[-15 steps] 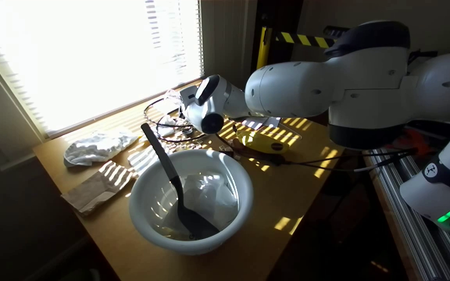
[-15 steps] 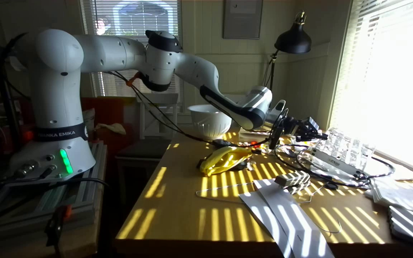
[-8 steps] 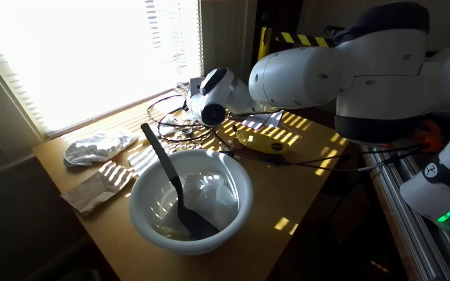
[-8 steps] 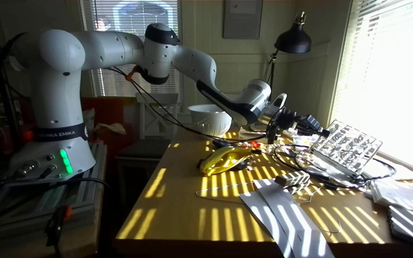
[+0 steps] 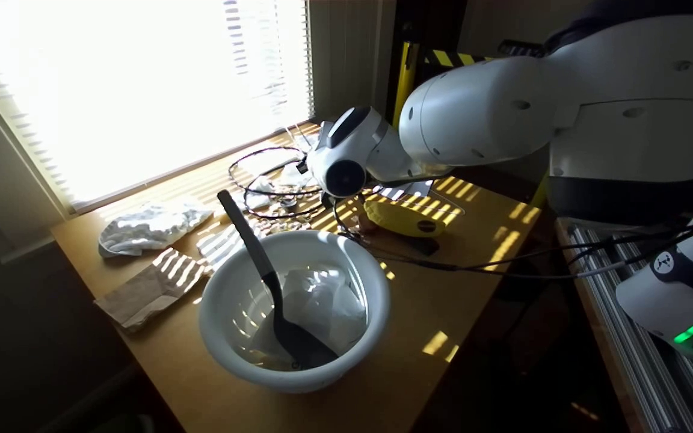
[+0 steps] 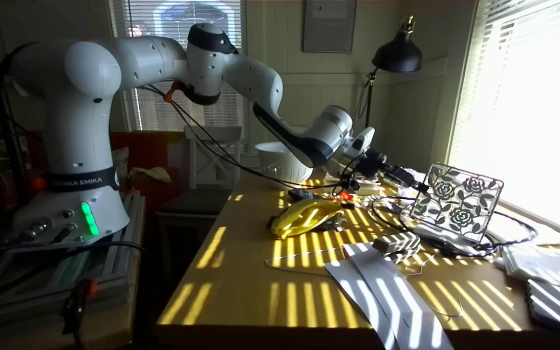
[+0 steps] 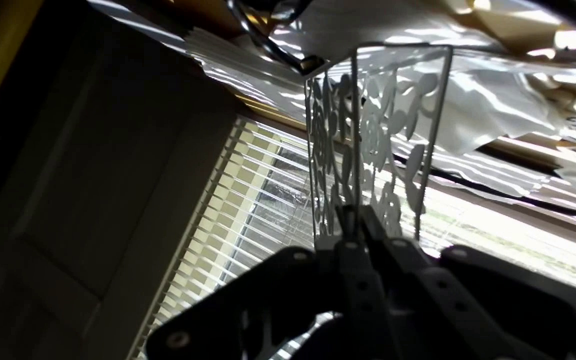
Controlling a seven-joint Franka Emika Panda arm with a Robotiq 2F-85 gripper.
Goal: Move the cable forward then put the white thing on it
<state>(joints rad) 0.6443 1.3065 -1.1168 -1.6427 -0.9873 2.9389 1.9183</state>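
The white thing is a metal holder (image 6: 461, 217) with cut-out roses and leaves. It stands tilted over the loops of the thin black cable (image 6: 533, 232), near the window. Whether its base touches the cable or hangs just above cannot be told. My gripper (image 6: 423, 187) comes in from the arm's side, shut on the holder's near edge. In the wrist view the fingertips of the gripper (image 7: 358, 215) close round a thin upright bar of the holder (image 7: 355, 130). An exterior view shows the cable (image 5: 231, 174) looping behind the bowl, with the holder seen almost edge-on and washed out.
A white bowl (image 5: 217, 355) holds a dark spatula (image 5: 250, 240) that sticks up high. Also on the table are a yellow banana-shaped item (image 6: 306, 218), paper strips (image 6: 387, 296), a striped block (image 6: 396, 245) and a crumpled white cloth (image 5: 154, 225). Blinds (image 5: 142, 90) border the far side.
The arm has drawn back toward its base. The holder has come along with the gripper, swinging from leaning over to more upright, its rose face turned into view. The cable loops look about the same.
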